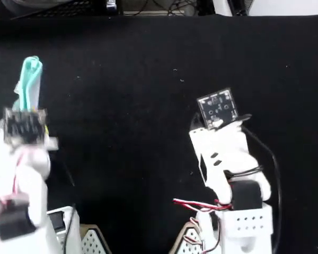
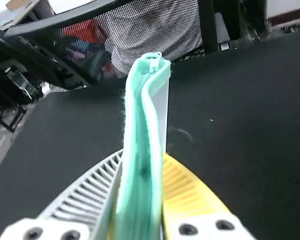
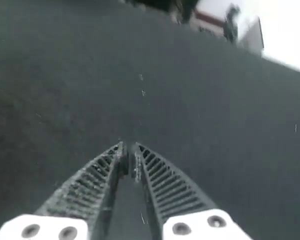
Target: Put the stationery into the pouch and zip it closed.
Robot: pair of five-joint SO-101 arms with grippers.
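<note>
One mint-green pouch (image 2: 142,110) clamped in left gripper (image 2: 143,157), right gripper (image 3: 129,149) closed and empty, one black table (image 1: 148,63).

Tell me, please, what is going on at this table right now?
The left gripper is shut on a mint-green pouch, which sticks out edge-on past its fingers over the black table. The right gripper is shut with nothing in it, well above the table. I cannot tell whether the stationery is inside the pouch or whether the zip is fully closed.
</note>
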